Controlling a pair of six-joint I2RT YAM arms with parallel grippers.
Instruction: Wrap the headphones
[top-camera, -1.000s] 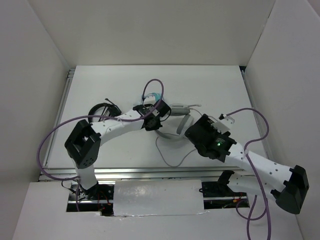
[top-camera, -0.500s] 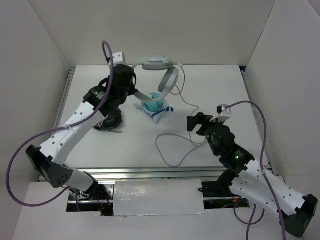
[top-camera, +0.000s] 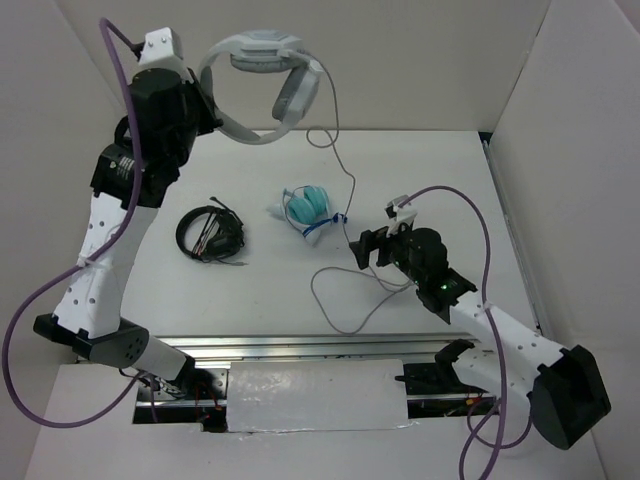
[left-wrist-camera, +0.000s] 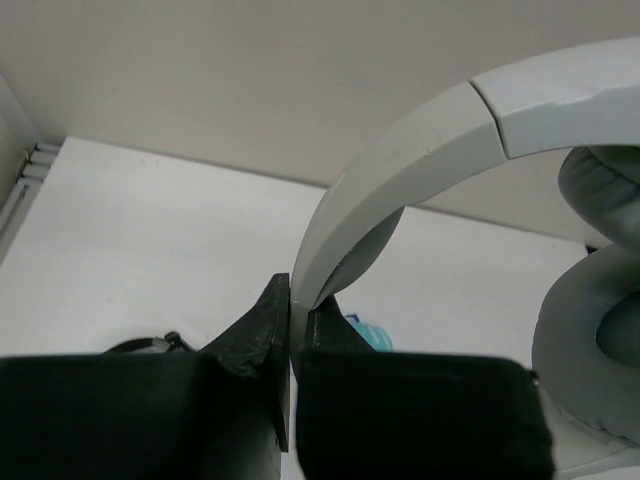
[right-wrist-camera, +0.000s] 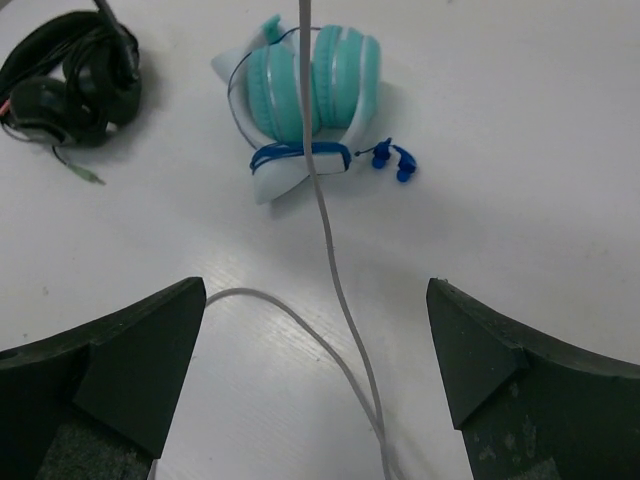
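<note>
The white headphones (top-camera: 252, 55) hang high above the table's back left, held by their headband. My left gripper (top-camera: 203, 112) is shut on the lower end of the headband; in the left wrist view the gripper (left-wrist-camera: 293, 300) pinches the band of the headphones (left-wrist-camera: 420, 140), with a grey earcup at the right. The thin grey cable (top-camera: 347, 178) hangs from an earcup down to a loop on the table (top-camera: 338, 305). My right gripper (top-camera: 362, 248) is open and empty, low over the table. In the right wrist view the gripper (right-wrist-camera: 315, 290) straddles the cable (right-wrist-camera: 325, 230) without touching it.
Small teal headphones (top-camera: 308, 208) lie mid-table, just beyond my right gripper, and show in the right wrist view (right-wrist-camera: 310, 95). A black coiled headset (top-camera: 210, 233) lies at the left, also seen from the right wrist (right-wrist-camera: 70, 75). White walls enclose the table.
My left arm has lifted the headphones off the table, up and to the left, drawing the cable up. My right gripper has swung left toward the cable and stays open.
</note>
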